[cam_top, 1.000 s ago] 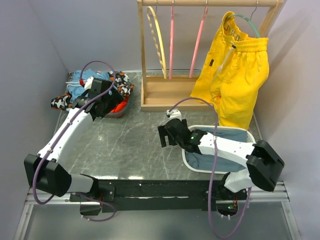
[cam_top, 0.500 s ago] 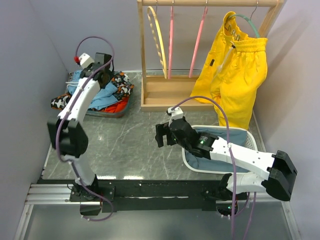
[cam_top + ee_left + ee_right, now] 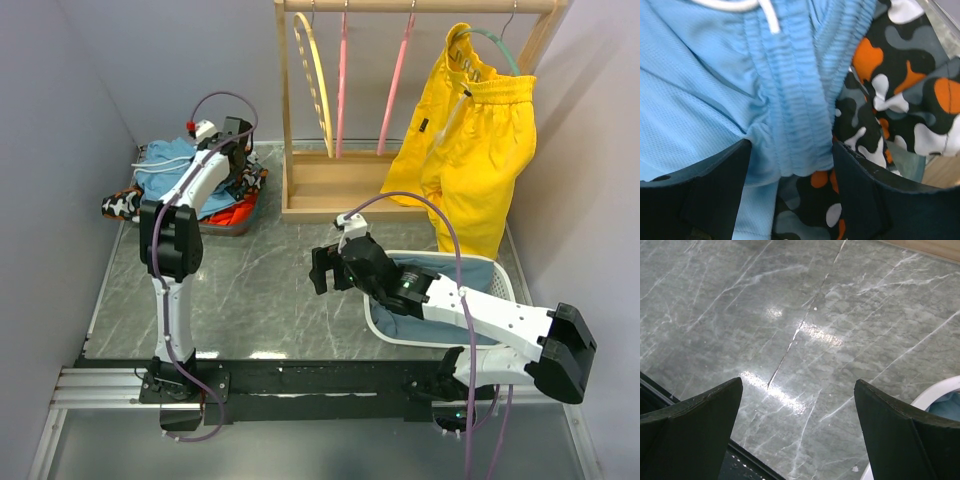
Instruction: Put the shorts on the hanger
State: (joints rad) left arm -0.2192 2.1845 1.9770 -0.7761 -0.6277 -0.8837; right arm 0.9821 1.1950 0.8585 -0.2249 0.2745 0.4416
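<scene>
The light blue shorts (image 3: pixel 168 172) lie in a pile at the back left, with the white drawstring (image 3: pixel 771 17) and elastic waistband (image 3: pixel 790 125) close in the left wrist view. My left gripper (image 3: pixel 236 152) is down on the pile. It is open (image 3: pixel 790 190), with the bunched waistband between its fingers (image 3: pixel 715 195). Two thin pink hangers (image 3: pixel 343 80) hang on the wooden rack. My right gripper (image 3: pixel 320 270) is open and empty (image 3: pixel 797 430) over the bare table.
An orange-black-white patterned garment (image 3: pixel 247 178) lies under and beside the shorts (image 3: pixel 900 75). A yellow hanger (image 3: pixel 314 75) and yellow shorts (image 3: pixel 470 140) on a teal hanger hang on the rack (image 3: pixel 330 190). A white basket (image 3: pixel 482 262) holding dark cloth stands at the right.
My left arm has swung from the pile's near side to its back right, and the gripper has come down over the shorts' waistband. The right arm has shifted slightly left.
</scene>
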